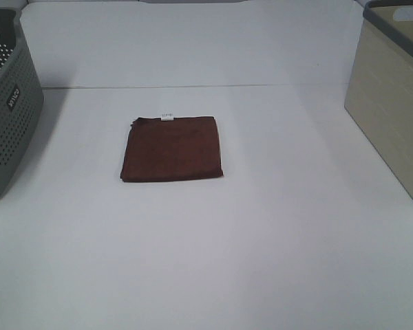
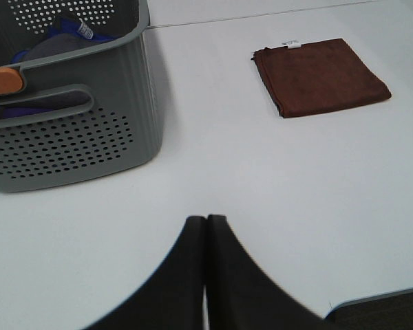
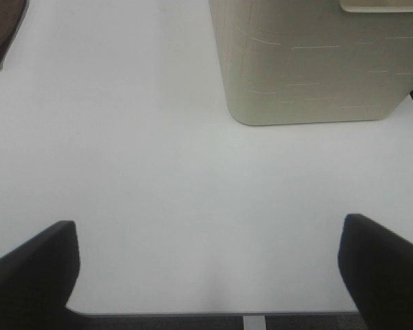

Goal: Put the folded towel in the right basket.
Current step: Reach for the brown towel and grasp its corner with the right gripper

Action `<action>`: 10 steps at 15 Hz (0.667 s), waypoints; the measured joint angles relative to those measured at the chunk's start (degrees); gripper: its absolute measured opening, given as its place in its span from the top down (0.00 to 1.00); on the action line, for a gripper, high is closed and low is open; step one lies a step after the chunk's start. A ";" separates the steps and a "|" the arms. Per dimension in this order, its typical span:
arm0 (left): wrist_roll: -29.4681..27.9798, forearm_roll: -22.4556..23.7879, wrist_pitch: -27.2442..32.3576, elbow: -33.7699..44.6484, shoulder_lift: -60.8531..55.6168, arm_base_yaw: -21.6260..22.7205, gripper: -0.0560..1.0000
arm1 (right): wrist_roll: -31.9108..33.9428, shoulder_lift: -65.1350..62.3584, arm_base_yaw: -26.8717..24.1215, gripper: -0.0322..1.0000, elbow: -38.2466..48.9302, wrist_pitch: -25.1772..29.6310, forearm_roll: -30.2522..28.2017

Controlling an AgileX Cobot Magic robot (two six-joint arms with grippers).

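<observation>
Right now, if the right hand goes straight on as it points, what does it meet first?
Probably the table: only bare table lies between the open right hand and the beige basket's near wall. The hand's centreline runs close to the basket's corner, but likely meets the table short of it; depth is unclear.

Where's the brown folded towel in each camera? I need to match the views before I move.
Exterior high: towel lies flat mid-table, between the grey basket and beige basket.
Left wrist: towel beyond the shut left tool, apart from the grey basket.
Right wrist: only a towel corner at the frame edge, apart from the beige basket.
Shared landmark: the white table, in all three.
</observation>
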 joint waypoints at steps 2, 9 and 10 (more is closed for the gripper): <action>0.00 0.00 0.00 0.00 0.00 0.00 0.95 | 0.00 0.00 0.00 0.02 0.00 0.00 0.00; 0.00 0.00 0.00 0.00 0.00 0.00 0.95 | 0.00 0.00 0.00 0.02 0.00 0.00 0.00; 0.00 0.00 0.00 0.00 0.00 0.00 0.95 | 0.00 0.00 0.00 0.02 0.00 0.00 0.00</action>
